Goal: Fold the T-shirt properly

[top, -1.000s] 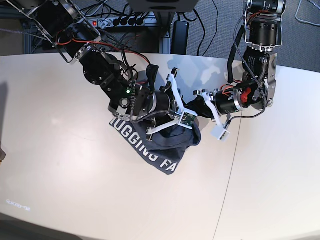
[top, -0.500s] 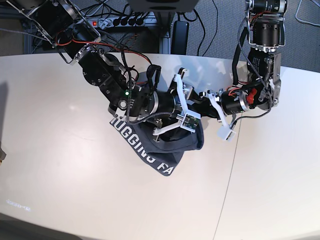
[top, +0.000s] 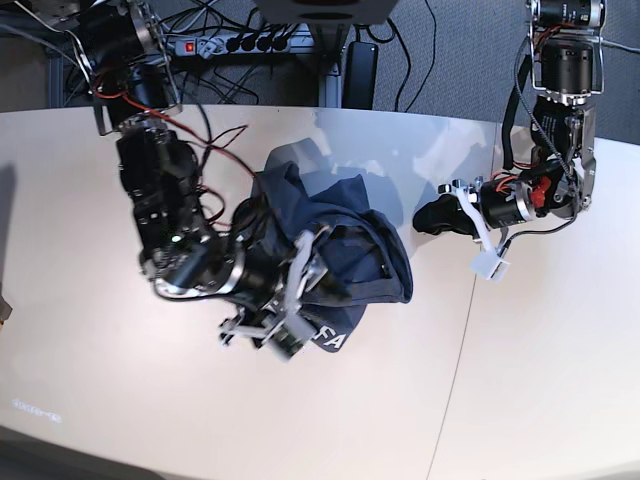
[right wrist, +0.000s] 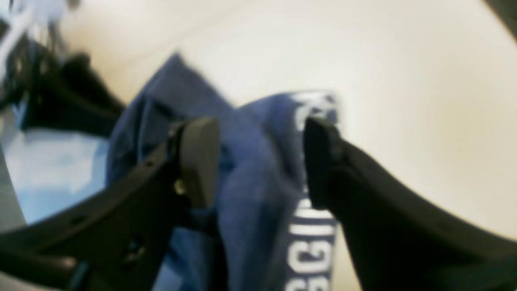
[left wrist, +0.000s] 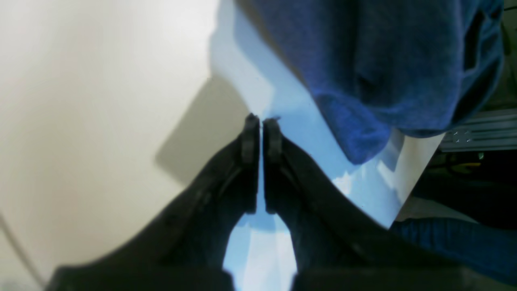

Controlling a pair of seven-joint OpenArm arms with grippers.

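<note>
Base view, from the left side across. The right claw hangs over the pale bench, its black arm reaching down from the upper left corner, red wires trailing along it. The shirt lies bunched in a heap just beyond and beside this claw, partly beneath it; a strip of white letters shows at the heap's lower edge, right under the claw.

Right wrist view: the right claw stands wide apart, one dark finger on each side of a raised fold of blue cloth. The shirt fills the gap between the fingers, its lettered band running down next to the far finger. Whether either pad actually presses the cloth cannot be told; the frame is blurred.

Further right in the base view, the left claw hangs over bare bench, just beside the shirt's edge and apart from it. Its arm comes down from the upper right corner with a white bracket at the wrist.

Left wrist view: the left claw is pinched together, fingertips nearly touching, only a thin slit between them, nothing gripped. The shirt hangs ahead of it and off to one side, clear of the tips. Bench below reads cream, with a bluish glare patch under the claw.
</note>
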